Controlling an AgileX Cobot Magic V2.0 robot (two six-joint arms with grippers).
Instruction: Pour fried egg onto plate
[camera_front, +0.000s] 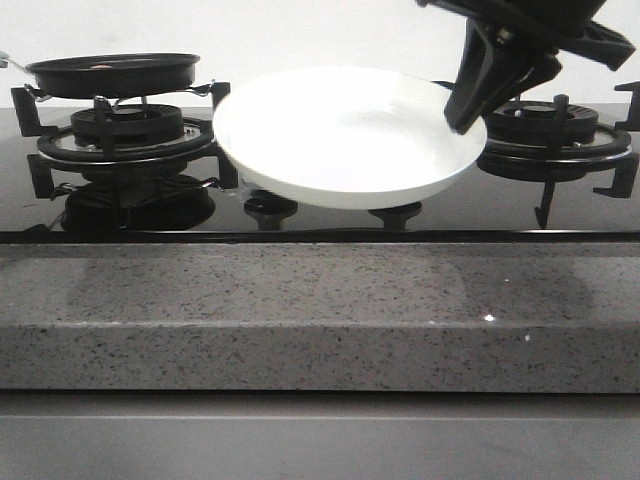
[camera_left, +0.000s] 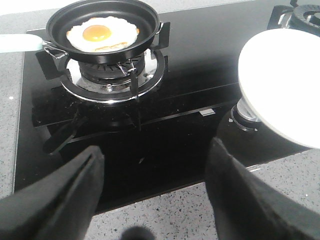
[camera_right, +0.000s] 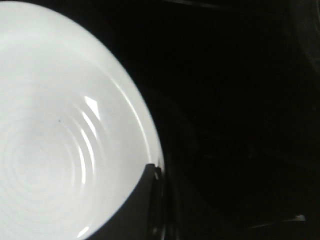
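While the hob (camera_front: 330, 215) carries a pan (camera_front: 112, 73) on its left burner, the plate (camera_front: 345, 135) hangs tilted above the hob's middle, its right rim seemingly clamped by the right gripper (camera_front: 468, 100). Near the hob's front edge, the left gripper (camera_left: 150, 200) hovers, fingers apart, holding nothing. Inside the pan lies the egg (camera_left: 102, 34).

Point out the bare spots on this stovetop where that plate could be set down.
The black glass between the left burner and the knobs is bare, as is the speckled counter strip in front. The left burner is taken by the pan with the fried egg. The right claw holds the plate over the middle.
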